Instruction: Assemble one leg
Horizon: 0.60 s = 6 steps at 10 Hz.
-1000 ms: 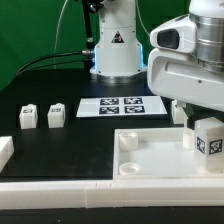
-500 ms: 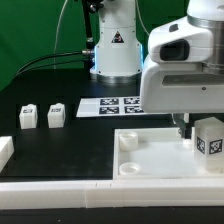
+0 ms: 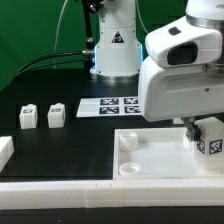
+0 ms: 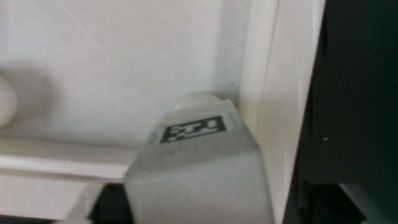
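My gripper (image 3: 199,128) is closing on one leg (image 3: 211,141), a small white block with a black-and-white marker, at the right end of the large white panel (image 3: 160,150). The arm's white housing hides most of the gripper in the exterior view. In the wrist view the leg (image 4: 199,165) runs out from between the dark fingers (image 4: 103,205), marker (image 4: 198,128) facing the camera, its tip against the panel's raised rim (image 4: 267,60). Two more legs (image 3: 28,117) (image 3: 56,114) stand on the black table at the exterior view's left.
The marker board (image 3: 112,105) lies behind the panel in front of the robot base (image 3: 113,55). A long white bar (image 3: 90,188) runs along the table's front edge. A white piece (image 3: 4,150) sits at the far left. The panel has a round corner socket (image 3: 129,141).
The arm has turned its gripper in place with the leg between its fingers, so its housing now covers more of the leg.
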Each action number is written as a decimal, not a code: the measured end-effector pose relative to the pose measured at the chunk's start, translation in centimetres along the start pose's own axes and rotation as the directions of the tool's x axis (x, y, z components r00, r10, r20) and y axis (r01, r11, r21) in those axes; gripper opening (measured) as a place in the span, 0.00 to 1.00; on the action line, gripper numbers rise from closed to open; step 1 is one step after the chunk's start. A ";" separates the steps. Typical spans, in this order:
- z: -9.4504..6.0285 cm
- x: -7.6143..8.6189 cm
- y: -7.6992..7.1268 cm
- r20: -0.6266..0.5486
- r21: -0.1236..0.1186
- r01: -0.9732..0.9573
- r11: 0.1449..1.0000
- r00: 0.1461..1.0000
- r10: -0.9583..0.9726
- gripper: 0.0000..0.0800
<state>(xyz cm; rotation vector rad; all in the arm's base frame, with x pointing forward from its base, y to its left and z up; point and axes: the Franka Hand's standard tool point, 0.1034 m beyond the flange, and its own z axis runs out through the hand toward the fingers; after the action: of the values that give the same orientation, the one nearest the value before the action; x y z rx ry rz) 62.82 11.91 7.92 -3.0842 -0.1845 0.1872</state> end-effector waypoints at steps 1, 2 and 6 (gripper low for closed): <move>0.0 0.0 0.2 0.000 -0.002 -0.001 1.000 1.000 0.001 0.37; 0.0 0.0 0.2 0.001 -0.002 -0.002 1.000 1.000 0.002 0.37; 0.0 0.0 0.2 0.000 0.000 -0.031 1.000 1.000 0.031 0.37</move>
<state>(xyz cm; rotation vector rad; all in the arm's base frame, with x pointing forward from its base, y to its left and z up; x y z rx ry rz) 62.85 11.68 7.87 -3.0882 -0.1364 0.1891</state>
